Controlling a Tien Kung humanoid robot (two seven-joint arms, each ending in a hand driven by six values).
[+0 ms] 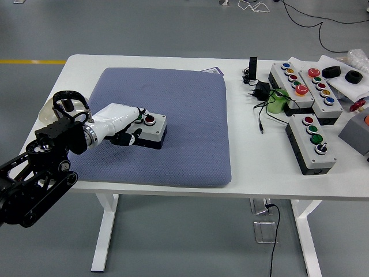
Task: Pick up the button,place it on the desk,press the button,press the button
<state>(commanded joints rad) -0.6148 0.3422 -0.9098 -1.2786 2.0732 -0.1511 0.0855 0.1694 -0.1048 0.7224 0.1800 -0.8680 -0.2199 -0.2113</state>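
On the blue pad (173, 115), the left hand (124, 122) clasps the button box (151, 129); a loose grip risks dropping it.

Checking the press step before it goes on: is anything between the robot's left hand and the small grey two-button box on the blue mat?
Nothing visible. The white left hand is already over the left end of the grey two-button box on the blue mat, covering most of the green button; the red button shows clear.

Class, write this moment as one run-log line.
left hand: on button box, over green button | box: on blue mat | red button: uncovered | right hand: out of view
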